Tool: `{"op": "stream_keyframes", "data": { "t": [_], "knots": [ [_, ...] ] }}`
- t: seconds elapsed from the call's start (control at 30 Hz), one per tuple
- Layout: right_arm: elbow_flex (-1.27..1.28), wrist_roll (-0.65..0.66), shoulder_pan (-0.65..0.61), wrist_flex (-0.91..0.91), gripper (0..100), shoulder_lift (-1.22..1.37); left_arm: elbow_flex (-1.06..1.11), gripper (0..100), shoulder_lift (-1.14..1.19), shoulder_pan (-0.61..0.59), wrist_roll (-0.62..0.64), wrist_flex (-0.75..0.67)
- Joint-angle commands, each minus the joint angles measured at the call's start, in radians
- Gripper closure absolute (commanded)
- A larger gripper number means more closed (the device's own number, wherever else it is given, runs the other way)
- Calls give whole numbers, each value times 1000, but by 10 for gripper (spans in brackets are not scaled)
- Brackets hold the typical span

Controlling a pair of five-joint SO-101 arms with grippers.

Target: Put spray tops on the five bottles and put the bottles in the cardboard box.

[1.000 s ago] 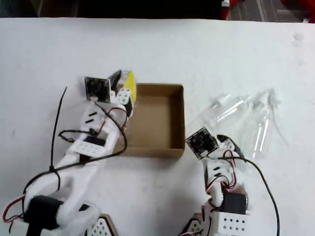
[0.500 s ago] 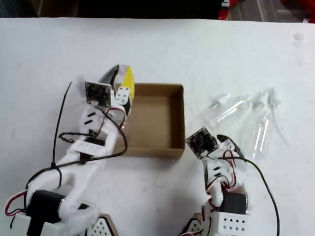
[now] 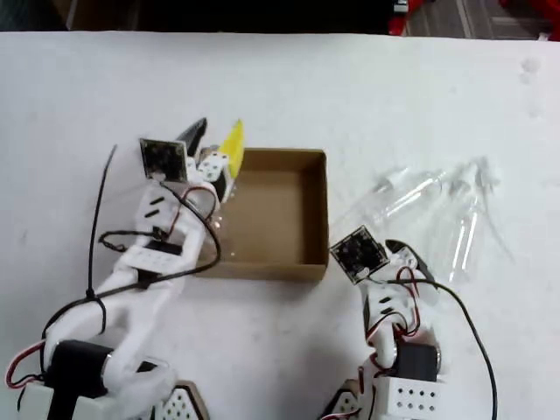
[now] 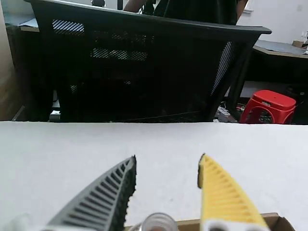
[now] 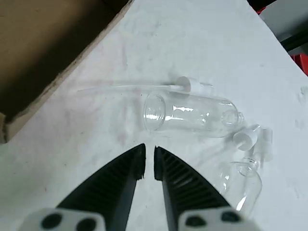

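My left gripper (image 4: 166, 163), jaws spread wide, hangs at the brown cardboard box's (image 3: 262, 268) far left corner; my right gripper (image 5: 149, 150), pinched nearly closed, sits beside clear plastic bottles (image 5: 192, 114).

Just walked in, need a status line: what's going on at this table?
Two arms are on a bottle-packing job. The left gripper hangs open at the far left corner of the cardboard box, gripping nothing. The right gripper, almost shut and empty, sits by the clear bottles lying on the table beside the box, with loose spray tops among them. The nearest bottle looks uncapped. I can't make out any bottle in the box.
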Motion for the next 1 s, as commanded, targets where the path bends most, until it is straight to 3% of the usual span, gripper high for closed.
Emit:
{"op": "stream_keyframes", "data": {
  "t": [0.0,0.27,0.37,0.57,0.77,0.97],
  "knots": [
    [9,9,-4,4,982,-5,-26,818,10,-22,14,32],
    [9,9,-5,-2,982,-5,-18,818,-38,-22,14,35],
    [9,9,-5,-4,982,-5,0,818,-148,-18,15,114],
    [9,9,-5,-4,982,-5,-77,816,-398,-16,15,471],
    [9,9,-5,2,982,-5,-241,816,-499,-24,15,783],
    [9,9,-5,2,982,-5,-479,817,-501,-162,6,1183]
  ]
}}
